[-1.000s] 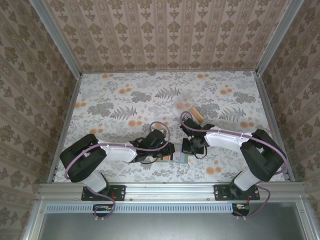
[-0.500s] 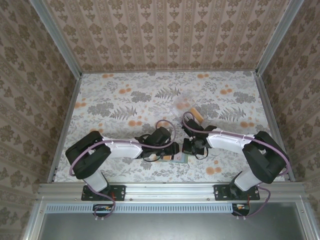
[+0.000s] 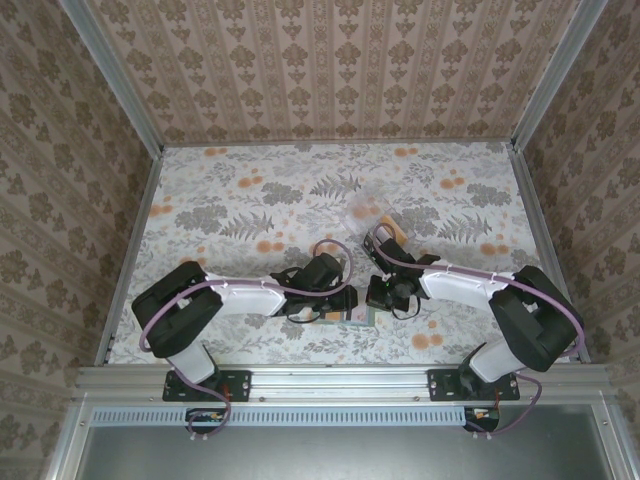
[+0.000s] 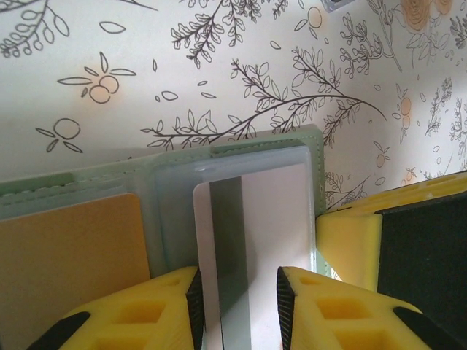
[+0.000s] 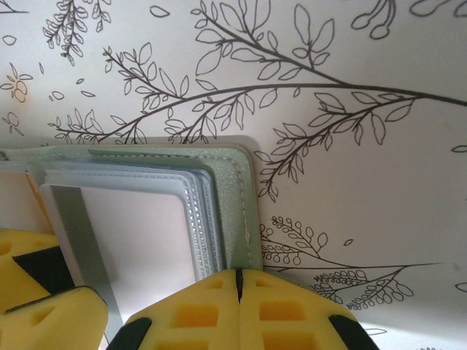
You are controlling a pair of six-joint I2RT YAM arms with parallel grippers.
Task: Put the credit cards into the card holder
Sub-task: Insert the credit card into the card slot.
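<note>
Floral tablecloth (image 3: 250, 200); the card holder (image 3: 362, 317) lies open at lower centre of the overhead view. Over its sleeves the left gripper (image 4: 237, 281) straddles a white card (image 4: 273, 211), grip uncertain; the right gripper (image 5: 238, 281), pressed together, sits at the holder's edge.

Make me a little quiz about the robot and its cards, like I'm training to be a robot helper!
1. True or false: the card holder is bright red.
2. Which card lies between the fingers of the left hand? A) the white card with a grey stripe. B) a blue card. C) a card with stars on it.
3. Fill the gap: the right hand, at the card holder's edge, has its two fingers ____.

Key: 1 false, it is sage green. 2 A. 3 shut.
</note>
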